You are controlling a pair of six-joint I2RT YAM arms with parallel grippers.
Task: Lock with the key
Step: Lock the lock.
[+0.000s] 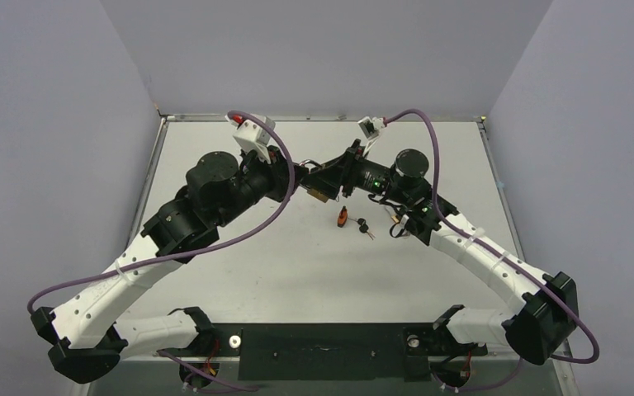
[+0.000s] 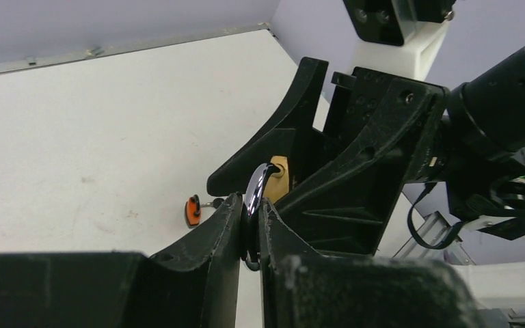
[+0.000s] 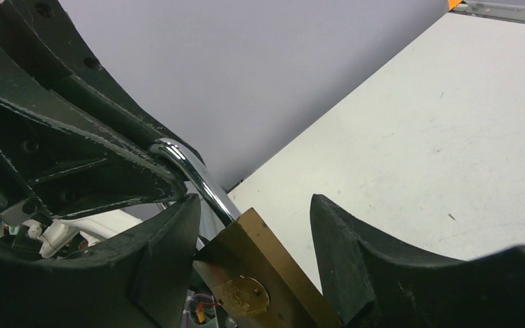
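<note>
A brass padlock with a chrome shackle is held above the table's far middle. My left gripper is shut on the shackle; the brass body shows just beyond its fingertips. My right gripper is open, its jaws on either side of the brass body. The left jaw is close against one corner and the right jaw stands apart. The key bunch with an orange tag lies on the table below the grippers, and also shows in the left wrist view.
Both arms meet over the far middle of the white table. Purple cables loop over them. Grey walls close in the back and sides. A black base plate runs along the near edge.
</note>
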